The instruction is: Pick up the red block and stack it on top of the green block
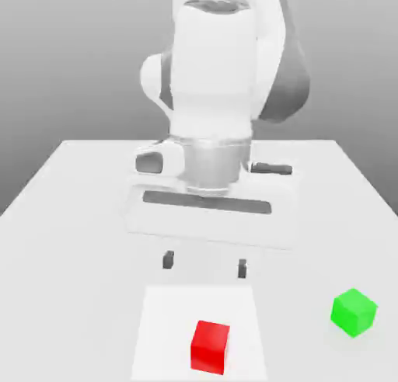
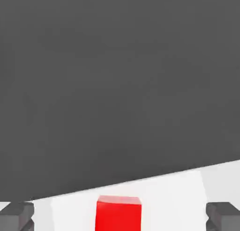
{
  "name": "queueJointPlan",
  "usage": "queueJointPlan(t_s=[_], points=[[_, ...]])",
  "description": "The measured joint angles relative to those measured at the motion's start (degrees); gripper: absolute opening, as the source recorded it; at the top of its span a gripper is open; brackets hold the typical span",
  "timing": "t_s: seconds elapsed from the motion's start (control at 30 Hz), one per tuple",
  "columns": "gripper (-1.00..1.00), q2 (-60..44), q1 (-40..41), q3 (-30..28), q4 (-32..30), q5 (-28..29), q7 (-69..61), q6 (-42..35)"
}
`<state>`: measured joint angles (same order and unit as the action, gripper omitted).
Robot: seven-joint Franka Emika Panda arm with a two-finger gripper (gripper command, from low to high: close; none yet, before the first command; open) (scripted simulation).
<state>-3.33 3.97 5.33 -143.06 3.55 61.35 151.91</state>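
Red block (image 1: 211, 346) is being shown near the tabletop's (image 1: 70, 217) front edge in the exterior view, green block (image 1: 354, 311) apart toward its right edge. The gripper (image 1: 205, 265) is being held wide open (nothing grasped) above. In the hand view, red block (image 2: 118, 213) is being framed between fingertips (image 2: 18, 215); approach is judged underway, descent needed next.

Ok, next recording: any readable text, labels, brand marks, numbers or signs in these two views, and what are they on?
None: no text, label, number or sign can be read in either view.
Small matte bright-red cube: plain faces, no marking.
Small matte bright-green cube: plain faces, no marking.
White robot arm and its tool: no brand mark or lettering visible.
White tabletop: blank.
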Motion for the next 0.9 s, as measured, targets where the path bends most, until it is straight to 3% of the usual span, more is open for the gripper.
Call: queueJointPlan(t_s=[0.23, 0.27, 0.5, 0.67, 0.9], points=[[0.00, -14.41, -1.24, -1.12, -0.41, 0.26, 2.03, 9.30], [-1.00, -16.47, -1.63, -1.59, -0.11, 0.66, 2.35, 11.02], [-1.00, -16.98, -1.66, -1.65, -0.04, 0.87, 2.54, 11.48], [-1.00, -8.21, -1.16, -0.40, -1.41, -1.18, 1.14, 4.09], [-1.00, -2.78, -13.11, 9.94, -2.25, -0.94, 9.51, -0.61]])
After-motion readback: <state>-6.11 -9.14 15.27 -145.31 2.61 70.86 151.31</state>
